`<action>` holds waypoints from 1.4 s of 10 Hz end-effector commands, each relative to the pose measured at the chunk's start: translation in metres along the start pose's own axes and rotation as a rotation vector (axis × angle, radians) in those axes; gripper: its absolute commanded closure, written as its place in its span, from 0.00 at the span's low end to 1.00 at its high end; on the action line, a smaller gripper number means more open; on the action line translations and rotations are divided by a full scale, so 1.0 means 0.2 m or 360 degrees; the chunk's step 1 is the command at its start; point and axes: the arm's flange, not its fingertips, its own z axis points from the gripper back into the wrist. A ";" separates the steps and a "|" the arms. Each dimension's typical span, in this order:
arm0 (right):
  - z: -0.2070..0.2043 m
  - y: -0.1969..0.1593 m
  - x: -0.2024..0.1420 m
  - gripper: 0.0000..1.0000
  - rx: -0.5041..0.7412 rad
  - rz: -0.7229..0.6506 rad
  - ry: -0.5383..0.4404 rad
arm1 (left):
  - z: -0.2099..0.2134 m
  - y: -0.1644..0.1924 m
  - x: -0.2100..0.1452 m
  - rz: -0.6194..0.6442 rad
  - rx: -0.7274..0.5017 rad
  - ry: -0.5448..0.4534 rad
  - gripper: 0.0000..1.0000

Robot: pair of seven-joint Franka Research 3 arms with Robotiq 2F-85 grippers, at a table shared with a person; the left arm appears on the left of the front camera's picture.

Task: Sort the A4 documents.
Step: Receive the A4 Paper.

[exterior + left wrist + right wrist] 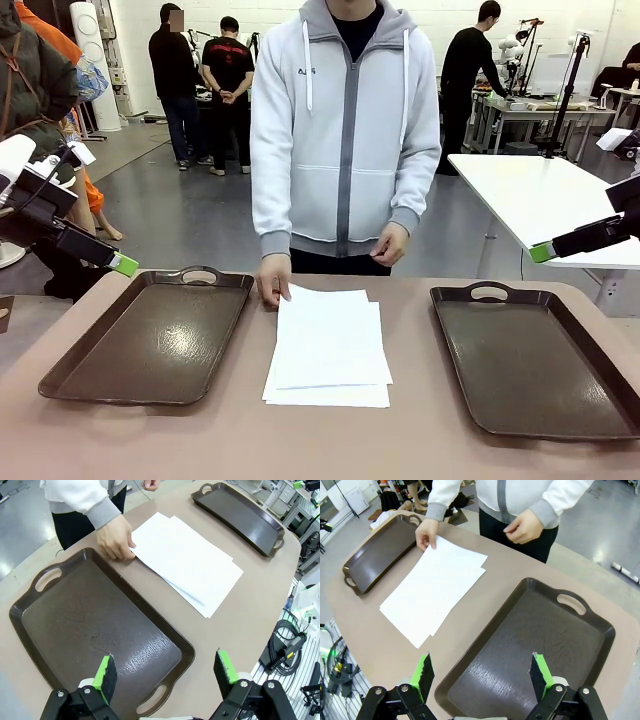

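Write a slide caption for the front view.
A person's hand touches the A4 documents between the left tray and right tray; the left gripper and right gripper hover open at the sides.

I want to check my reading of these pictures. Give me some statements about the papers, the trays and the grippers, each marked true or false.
1. The A4 documents lie on the table between the left tray and the right tray. True.
2. One sheet lies in the left tray. False: it holds no sheet.
3. The person's hand touches a far corner of the documents. True.
4. The right gripper is shut on a sheet. False: it is open and holds nothing.
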 end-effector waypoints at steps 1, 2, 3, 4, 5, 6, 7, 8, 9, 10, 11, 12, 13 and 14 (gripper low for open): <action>-0.01 0.00 0.00 0.00 0.0019 -0.0005 -0.0006 | 0.00 0.01 0.00 -0.0008 -0.0019 -0.0012 0.00; -0.01 0.00 0.00 0.00 0.0019 -0.0005 -0.0006 | 0.00 0.01 0.00 -0.0008 -0.0019 -0.0012 0.00; -0.01 0.00 0.00 0.00 0.0019 -0.0005 -0.0006 | 0.00 0.01 0.00 -0.0008 -0.0019 -0.0012 0.00; -0.01 0.00 0.00 0.00 0.0019 -0.0005 -0.0006 | 0.00 0.01 0.00 -0.0008 -0.0019 -0.0012 0.00; -0.01 0.00 0.00 0.00 0.0019 -0.0005 -0.0006 | 0.00 0.01 0.00 -0.0008 -0.0019 -0.0012 0.00; -0.01 0.00 0.00 0.00 0.0019 -0.0005 -0.0006 | 0.00 0.01 0.00 -0.0008 -0.0019 -0.0012 0.00; -0.01 0.00 0.00 0.00 0.0019 -0.0005 -0.0006 | 0.00 0.01 0.00 -0.0008 -0.0019 -0.0012 0.00; -0.01 0.00 0.00 0.00 0.0019 -0.0005 -0.0006 | 0.00 0.01 0.00 -0.0008 -0.0019 -0.0012 0.00; -0.01 0.00 0.00 0.00 0.0019 -0.0005 -0.0006 | 0.00 0.01 0.00 -0.0008 -0.0019 -0.0012 0.00; -0.01 0.00 0.00 0.00 0.0019 -0.0005 -0.0006 | 0.00 0.01 0.00 -0.0008 -0.0019 -0.0012 0.00; -0.01 0.00 0.00 0.00 0.0019 -0.0005 -0.0006 | 0.00 0.01 0.00 -0.0008 -0.0019 -0.0012 0.00; -0.01 0.00 0.00 0.00 0.0019 -0.0005 -0.0006 | 0.00 0.01 0.00 -0.0008 -0.0019 -0.0012 0.00; -0.01 0.00 0.00 0.00 0.0019 -0.0005 -0.0006 | 0.00 0.01 0.00 -0.0008 -0.0019 -0.0012 0.00; -0.01 0.00 0.00 0.00 0.0019 -0.0005 -0.0006 | 0.00 0.01 0.00 -0.0008 -0.0019 -0.0012 0.00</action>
